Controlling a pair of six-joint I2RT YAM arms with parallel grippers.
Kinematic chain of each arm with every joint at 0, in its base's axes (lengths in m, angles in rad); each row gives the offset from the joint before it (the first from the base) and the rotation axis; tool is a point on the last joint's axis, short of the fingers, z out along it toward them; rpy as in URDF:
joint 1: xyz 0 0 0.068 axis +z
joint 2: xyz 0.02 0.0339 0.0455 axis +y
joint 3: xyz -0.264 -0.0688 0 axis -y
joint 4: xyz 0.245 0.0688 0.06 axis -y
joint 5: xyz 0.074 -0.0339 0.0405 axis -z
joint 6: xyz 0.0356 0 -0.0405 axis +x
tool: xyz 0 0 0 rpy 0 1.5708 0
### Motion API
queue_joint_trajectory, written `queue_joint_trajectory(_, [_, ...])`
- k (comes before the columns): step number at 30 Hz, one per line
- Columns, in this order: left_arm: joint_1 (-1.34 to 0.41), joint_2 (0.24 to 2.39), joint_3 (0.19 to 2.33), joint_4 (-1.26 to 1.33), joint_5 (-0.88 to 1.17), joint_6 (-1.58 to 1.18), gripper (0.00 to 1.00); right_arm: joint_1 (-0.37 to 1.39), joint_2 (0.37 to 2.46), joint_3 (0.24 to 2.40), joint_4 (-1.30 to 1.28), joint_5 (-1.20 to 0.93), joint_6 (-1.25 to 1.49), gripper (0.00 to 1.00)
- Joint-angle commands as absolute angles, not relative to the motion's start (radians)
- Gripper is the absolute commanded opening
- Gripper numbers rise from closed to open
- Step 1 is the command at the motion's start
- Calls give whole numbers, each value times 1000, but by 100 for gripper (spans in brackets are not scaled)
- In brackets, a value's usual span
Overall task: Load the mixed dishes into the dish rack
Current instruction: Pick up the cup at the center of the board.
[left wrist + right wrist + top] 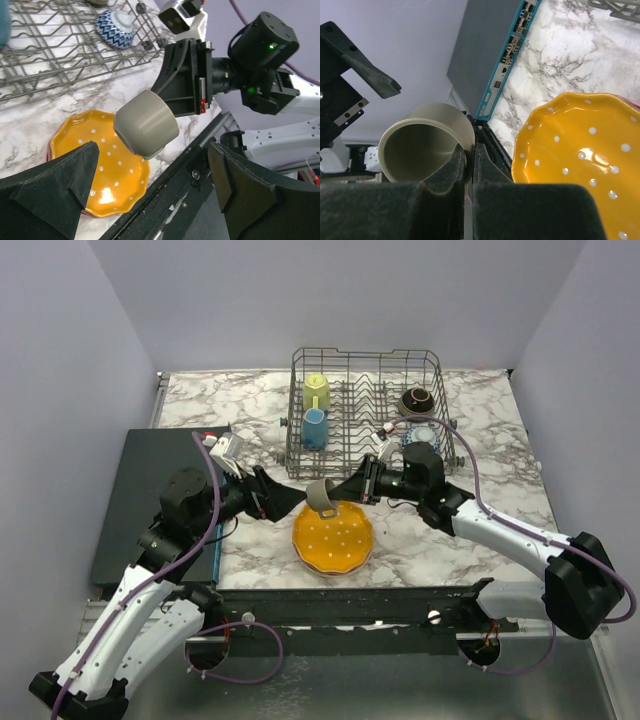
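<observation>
While you hover, right gripper [469,152]: clamped on grey mug [146,125] rim, above orange plate [333,540].
Left gripper [297,502]: fingers apart, likely awaiting a handover.

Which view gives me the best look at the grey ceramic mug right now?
Left wrist: the grey ceramic mug sits mid-frame, outside wall and base clear. Right wrist shows its mouth and pinched rim; top external shows it small.

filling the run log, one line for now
right tool shut on grey mug rim | left tool open near it | orange plate unracked
</observation>
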State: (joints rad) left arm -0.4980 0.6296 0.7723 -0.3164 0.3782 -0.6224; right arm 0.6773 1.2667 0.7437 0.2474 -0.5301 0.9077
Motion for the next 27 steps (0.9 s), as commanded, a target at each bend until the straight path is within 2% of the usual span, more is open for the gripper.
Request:
queue_joint_trajectory(1, [-500, 660, 782, -229, 540, -607, 99, 657, 1220, 718, 373, -678, 978, 1])
queue_joint_trajectory(16, [-500, 730, 825, -101, 726, -598, 99, 647, 1259, 657, 783, -928, 1245, 1])
queue_joint_trajectory(27, [-500, 736, 826, -5, 799, -646, 99, 648, 1319, 679, 878, -900, 1375, 1])
